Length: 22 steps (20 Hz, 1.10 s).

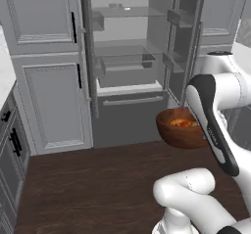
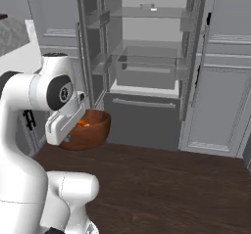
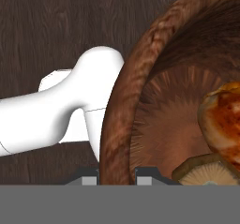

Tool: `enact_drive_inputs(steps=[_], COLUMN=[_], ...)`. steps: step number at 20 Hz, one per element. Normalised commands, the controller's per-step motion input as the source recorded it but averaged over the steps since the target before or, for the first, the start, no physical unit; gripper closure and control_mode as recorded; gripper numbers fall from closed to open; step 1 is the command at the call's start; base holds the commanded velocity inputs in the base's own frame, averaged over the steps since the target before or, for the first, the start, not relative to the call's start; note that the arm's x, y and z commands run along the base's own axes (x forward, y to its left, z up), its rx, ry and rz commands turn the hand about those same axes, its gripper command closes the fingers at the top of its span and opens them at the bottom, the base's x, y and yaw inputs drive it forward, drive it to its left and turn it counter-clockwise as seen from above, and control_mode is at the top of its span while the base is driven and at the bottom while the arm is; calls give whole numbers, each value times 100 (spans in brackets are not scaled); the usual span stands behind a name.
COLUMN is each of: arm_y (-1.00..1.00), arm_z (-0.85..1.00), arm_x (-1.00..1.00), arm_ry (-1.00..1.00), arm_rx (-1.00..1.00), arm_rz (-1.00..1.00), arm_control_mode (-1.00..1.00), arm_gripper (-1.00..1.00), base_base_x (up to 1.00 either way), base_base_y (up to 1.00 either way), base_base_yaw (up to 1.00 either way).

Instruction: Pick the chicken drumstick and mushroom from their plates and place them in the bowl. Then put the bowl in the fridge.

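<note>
My gripper (image 3: 117, 176) is shut on the rim of the reddish-brown bowl (image 3: 123, 106), one finger inside the wall and one outside. I hold the bowl (image 1: 175, 134) (image 2: 93, 131) in the air above the floor, in front of the open fridge (image 1: 128, 37) (image 2: 147, 37) and below its shelves. Inside the bowl lies the golden-orange chicken drumstick (image 3: 226, 117) (image 1: 182, 123) (image 2: 83, 125), with the tan mushroom (image 3: 206, 172) beside it. The plates are out of view.
Both fridge doors (image 1: 89, 57) (image 1: 185, 42) stand wide open, with glass shelves and a translucent drawer (image 1: 125, 64) inside and a closed lower drawer (image 1: 130, 115) beneath. Grey cabinets (image 1: 49, 105) (image 2: 218, 105) flank the fridge. Dark wood floor (image 1: 88, 189) lies in front.
</note>
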Motion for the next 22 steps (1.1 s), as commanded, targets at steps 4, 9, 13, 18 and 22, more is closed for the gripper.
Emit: enact_drive_inputs(steps=[4, 9, 13, 18, 22], arm_y=[0, 0, 0, 0, 0], arm_z=[0, 0, 0, 0, 0], arm_x=[0, 0, 0, 0, 0], arm_ry=[0, 0, 0, 0, 0], arm_rx=[0, 0, 0, 0, 0], arm_rz=[0, 0, 0, 0, 0], arm_control_mode=[100, 100, 100, 100, 100], arm_gripper=[100, 100, 100, 100, 100], base_base_x=[100, 95, 89, 80, 95], base_base_y=[-27, -34, -54, -29, -3], base_base_yaw=[21, 15, 1, -7, -13])
